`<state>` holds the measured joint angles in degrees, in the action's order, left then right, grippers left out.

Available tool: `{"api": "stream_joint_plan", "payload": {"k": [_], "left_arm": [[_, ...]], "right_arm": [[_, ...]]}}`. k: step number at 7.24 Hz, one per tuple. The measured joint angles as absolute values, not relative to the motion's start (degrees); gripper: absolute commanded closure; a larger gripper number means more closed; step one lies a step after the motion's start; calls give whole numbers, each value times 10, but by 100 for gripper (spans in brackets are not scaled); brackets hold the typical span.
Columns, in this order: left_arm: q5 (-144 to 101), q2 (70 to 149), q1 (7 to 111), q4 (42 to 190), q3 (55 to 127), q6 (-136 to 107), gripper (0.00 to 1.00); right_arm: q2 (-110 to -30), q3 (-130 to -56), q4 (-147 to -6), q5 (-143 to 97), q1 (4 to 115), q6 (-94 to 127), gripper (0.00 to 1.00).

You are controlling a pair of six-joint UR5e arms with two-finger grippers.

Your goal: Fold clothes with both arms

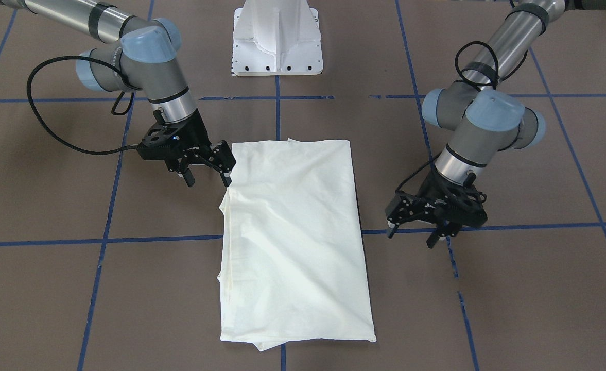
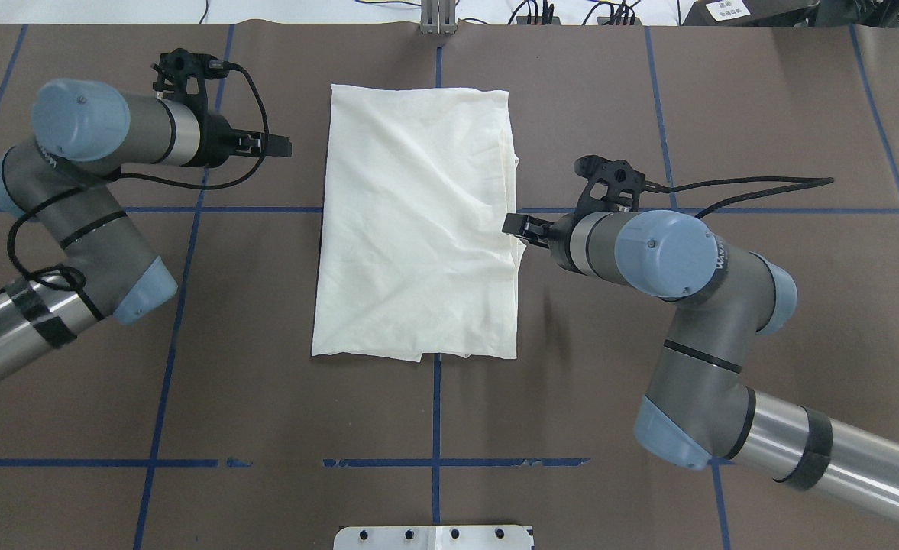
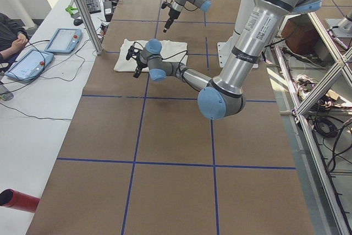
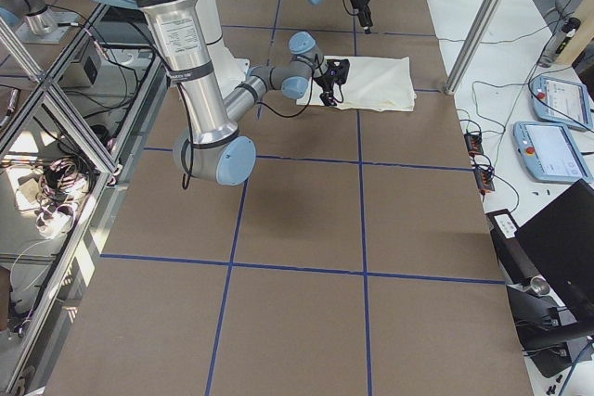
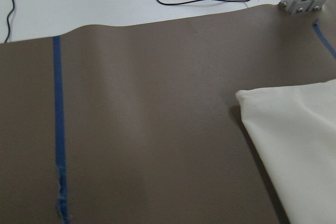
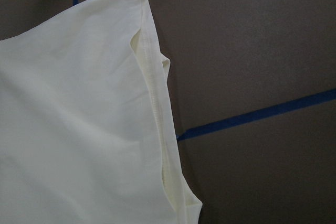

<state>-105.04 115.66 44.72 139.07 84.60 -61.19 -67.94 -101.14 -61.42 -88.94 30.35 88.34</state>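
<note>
Cream shirt (image 1: 292,232), folded to a plain rectangle, is laid flat; left hand (image 1: 411,238) and right hand (image 1: 209,183) are held wide.

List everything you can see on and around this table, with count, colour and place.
shirt: one, cream, folded, table's middle
table: one, brown with blue tape lines, under everything
base plate: one, white, table's robot-side edge
tablets: two, blue-grey frames, on white side bench
person: one, dark sleeve, beside that bench
left arm: one, silver-grey, light-blue caps, away from shirt
right arm: one, same colours, beside shirt
left pincer: one, black, open, clear of shirt
right pincer: one, black, open, at shirt's edge
</note>
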Motion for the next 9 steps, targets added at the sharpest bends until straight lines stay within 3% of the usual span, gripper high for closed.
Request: {"api": "stream_joint_plan", "payload": {"k": [2,3,4,9], "left_arm": [[-1028,1068,361,1389,992,-745,0],[-978,1041,303,1389,1031,-807,25],[-920,1031,247,1388,1041,-865,37],[-863,1038,189,1394,999,-950,36]], "right_arm": [[-724,-1065,-613,-887,294,939,0],[-735,-1078,-613,-881,288,954,0],[-739,-1084,-613,-877,284,960,0],[-741,-1087,-613,-864,274,964,0]]}}
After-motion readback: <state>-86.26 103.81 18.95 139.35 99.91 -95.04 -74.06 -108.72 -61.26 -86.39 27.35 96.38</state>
